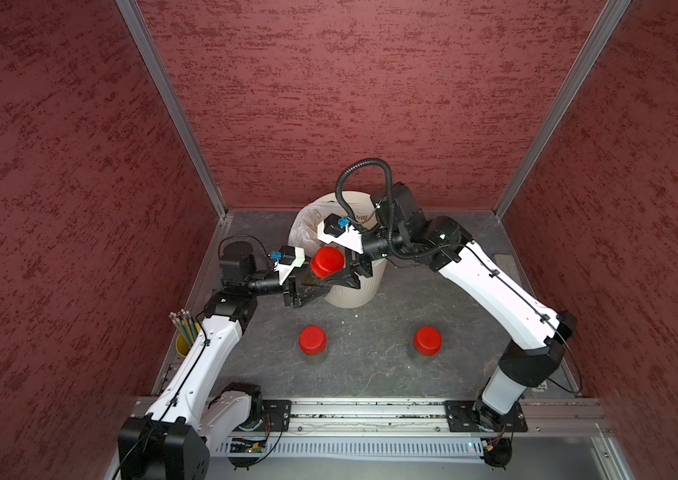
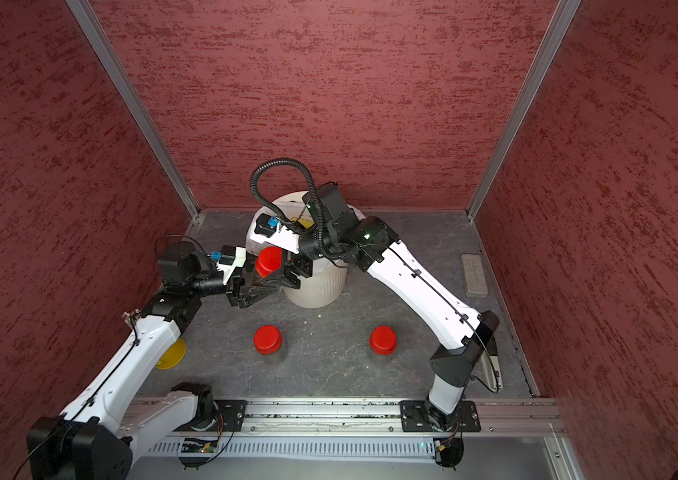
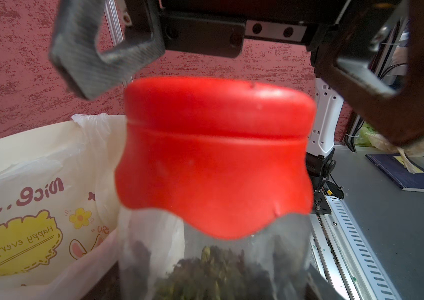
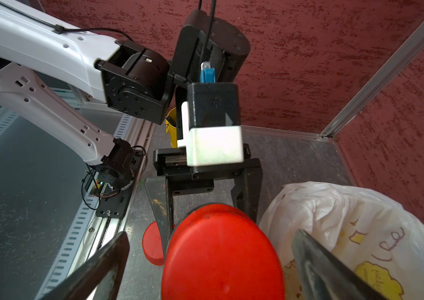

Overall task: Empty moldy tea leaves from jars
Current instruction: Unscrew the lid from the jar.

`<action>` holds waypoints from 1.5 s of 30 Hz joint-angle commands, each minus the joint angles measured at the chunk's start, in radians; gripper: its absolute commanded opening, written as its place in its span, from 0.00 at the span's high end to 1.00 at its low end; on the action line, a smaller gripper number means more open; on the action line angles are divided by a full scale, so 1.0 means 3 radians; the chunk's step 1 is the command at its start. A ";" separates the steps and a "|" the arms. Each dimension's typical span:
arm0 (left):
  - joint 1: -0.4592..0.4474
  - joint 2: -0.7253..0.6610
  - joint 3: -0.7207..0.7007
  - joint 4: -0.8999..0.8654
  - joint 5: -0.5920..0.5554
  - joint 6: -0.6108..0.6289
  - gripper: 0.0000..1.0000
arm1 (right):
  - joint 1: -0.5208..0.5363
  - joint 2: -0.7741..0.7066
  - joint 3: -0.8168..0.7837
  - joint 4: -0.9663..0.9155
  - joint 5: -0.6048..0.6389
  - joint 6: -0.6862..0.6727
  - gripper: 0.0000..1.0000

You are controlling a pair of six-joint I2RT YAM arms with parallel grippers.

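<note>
None emptied — left gripper [image 1: 318,286] clamps one jar [image 3: 231,259] by bin [image 1: 354,291], right gripper [image 4: 211,236] spread round its lid [image 1: 328,262]; two jars [image 1: 312,340] [image 1: 427,341] wait.

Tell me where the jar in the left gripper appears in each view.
Top view: the held jar is near the centre, before the cream bin.
Top view: jar left of centre, again before the bin.
Left wrist: jar fills the middle; red lid and leaves show.
Right wrist: jar close up, lid facing the camera.
Shared landmark: the printed white bag in that bin, beside the jar everywhere.
</note>
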 commanded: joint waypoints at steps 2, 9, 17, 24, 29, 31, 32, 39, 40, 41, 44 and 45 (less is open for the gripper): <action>0.0024 0.0001 0.0028 0.0013 -0.0004 -0.0020 0.35 | 0.0004 -0.0193 -0.0057 0.0393 0.0331 0.0628 0.01; 0.0023 -0.0016 0.0039 -0.0044 -0.0026 0.0027 0.35 | 0.0050 -0.0495 -0.0387 0.0545 0.0694 0.1418 0.01; 0.0024 -0.0023 0.0034 -0.0039 -0.0023 0.0028 0.35 | 0.0200 -0.0696 -0.0795 0.0715 0.0956 0.1729 0.01; 0.0022 -0.0035 0.0034 -0.0031 -0.0026 0.0028 0.35 | 0.0274 -0.0612 -0.0825 0.0770 0.1207 0.1926 0.01; 0.0022 -0.0040 0.0031 -0.0031 -0.0026 0.0030 0.35 | 0.0300 -0.0547 -0.0828 0.0752 0.1233 0.1974 0.01; 0.0024 -0.0036 0.0031 -0.0031 -0.0028 0.0026 0.35 | 0.0305 -0.0542 -0.0839 0.0752 0.1255 0.1990 0.01; 0.0021 -0.0035 0.0033 -0.0035 -0.0028 0.0028 0.35 | 0.0310 -0.0540 -0.0844 0.0749 0.1268 0.1997 0.01; 0.0025 -0.0039 0.0028 -0.0031 -0.0023 0.0025 0.35 | 0.0312 -0.0491 -0.0859 0.0756 0.1313 0.2006 0.02; 0.0024 -0.0040 0.0028 -0.0031 -0.0023 0.0025 0.35 | 0.0316 -0.0480 -0.0854 0.0749 0.1311 0.2007 0.03; 0.0024 -0.0039 0.0029 -0.0032 -0.0022 0.0027 0.35 | 0.0318 -0.0470 -0.0855 0.0752 0.1311 0.2009 0.03; 0.0023 -0.0040 0.0029 -0.0031 -0.0023 0.0028 0.35 | 0.0320 -0.0439 -0.0845 0.0749 0.1310 0.2008 0.05; 0.0023 -0.0038 0.0028 -0.0031 -0.0023 0.0030 0.35 | 0.0318 -0.0424 -0.0840 0.0752 0.1304 0.2013 0.06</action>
